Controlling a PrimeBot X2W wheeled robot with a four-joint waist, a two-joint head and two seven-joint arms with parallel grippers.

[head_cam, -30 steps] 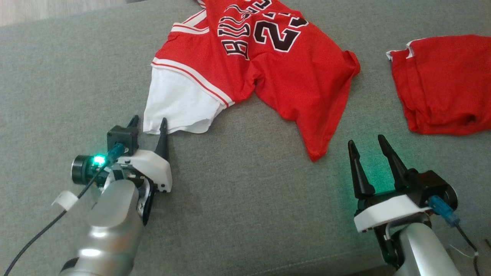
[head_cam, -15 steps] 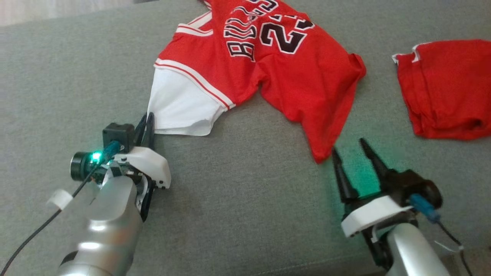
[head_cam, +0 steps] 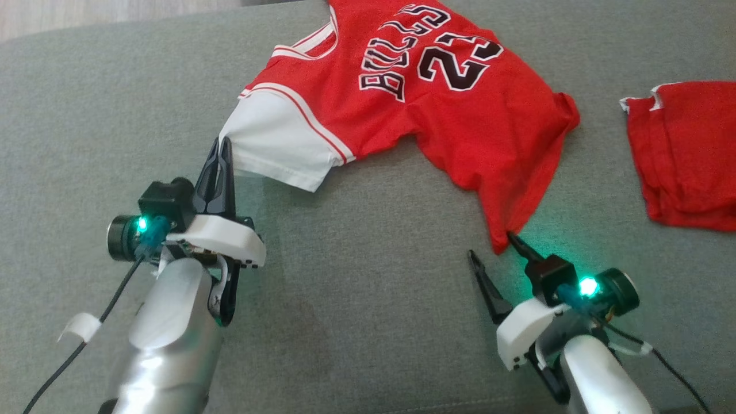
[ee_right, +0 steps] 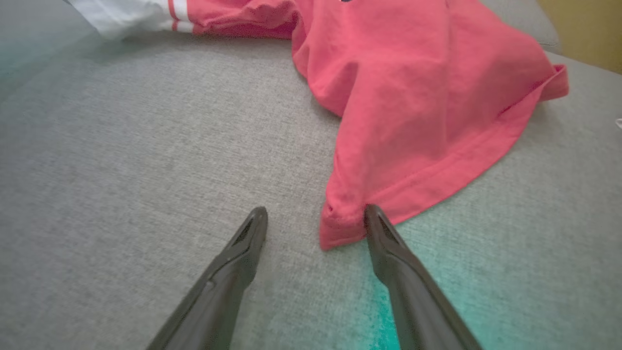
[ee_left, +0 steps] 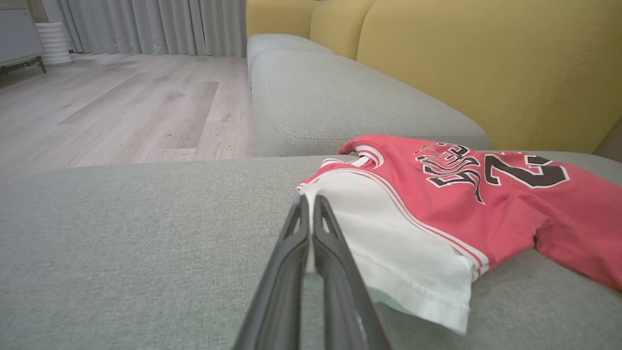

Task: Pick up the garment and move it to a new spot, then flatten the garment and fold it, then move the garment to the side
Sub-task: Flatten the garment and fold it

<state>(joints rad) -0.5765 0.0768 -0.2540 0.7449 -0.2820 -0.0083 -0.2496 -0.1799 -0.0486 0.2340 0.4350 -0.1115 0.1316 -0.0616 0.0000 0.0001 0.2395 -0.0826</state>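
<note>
**A:** From the head: see the jersey (head_cam: 437,109) spread over the far half of the sofa cushion (head_cam: 356,322), collar toward the far edge?

**B:** Yes. Also see the left gripper (head_cam: 221,150) pressed together on the near-left corner of the white sleeve (head_cam: 282,144). Then the right gripper (head_cam: 490,244), fingers spread apart around the red hem corner (head_cam: 506,233), well in from the cushion's near edge. Ignore the other red garment (head_cam: 684,155) at the right edge.

**A:** And from the left wrist?

**B:** Confirms the pinch: fingers shut with a sliver of white cloth between them. Seems to hold the sleeve edge a little off the cushion.

**A:** From the right wrist?

**B:** Grips nothing there. Shows the hem corner between the parted fingers, touching one of them.

**A:** Handling?

**B:** Probably light, thin and limp, perhaps a bit slick. Should sag and bunch between two holds; no risk of breakage. Best taken at corners and stitched hems, where doubled cloth gives thin fingers something to bite. Worth pressing into the cushion so as to catch both layers.
</note>
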